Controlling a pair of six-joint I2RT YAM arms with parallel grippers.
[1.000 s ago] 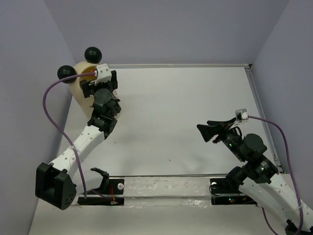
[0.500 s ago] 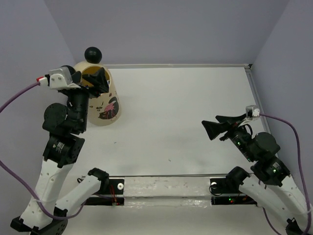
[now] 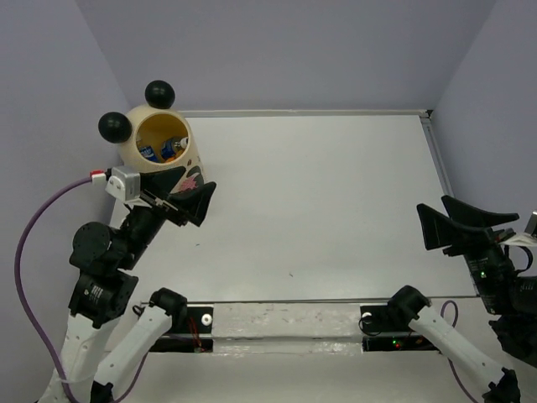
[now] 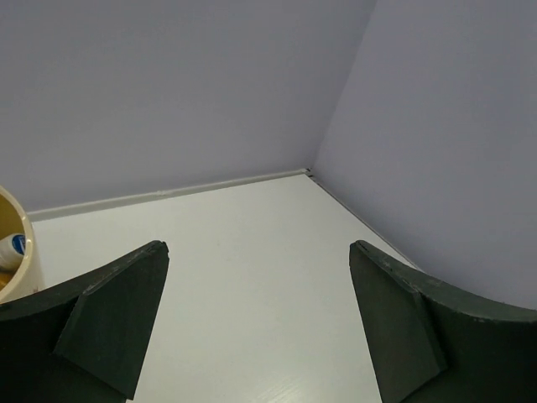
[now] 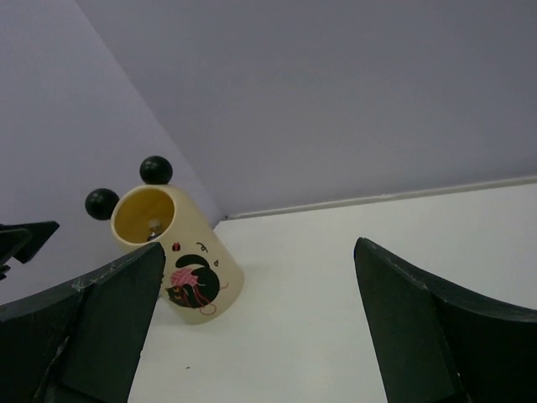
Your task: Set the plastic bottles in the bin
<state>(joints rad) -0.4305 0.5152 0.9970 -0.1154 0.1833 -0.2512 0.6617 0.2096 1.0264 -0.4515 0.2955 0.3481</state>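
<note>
From above: the bin [image 3: 186, 149] stands upright in the far left corner of the table [image 3: 319, 193], its two black ears [image 3: 159, 93] on the far and left sides of the rim. Down inside its yellow mouth, plastic bottles [image 3: 166, 149] show as bits of blue and clear plastic. How many lie in there cannot be told. The left gripper [image 3: 186, 195] hangs just in front of the bin, over its near side, jaws spread wide and holding nothing. Over on the far right, the right gripper [image 3: 453, 222] is well apart from the bin, pointing left across the table, jaws also wide and empty.

Left wrist now: both dark fingers [image 4: 109, 319] frame bare white table running to the far corner of the lilac walls [image 4: 168, 92]. At the left edge, a sliver of the bin's cream rim peeks in, with a blue-labelled bottle just inside it.

Right wrist: fingers [image 5: 428, 327] are set far apart with open air between them. Across the table stands the whole bin, cartoon print [image 5: 195, 281] facing this camera and both ears up top. Something small glints inside its mouth, too small to name.
</note>
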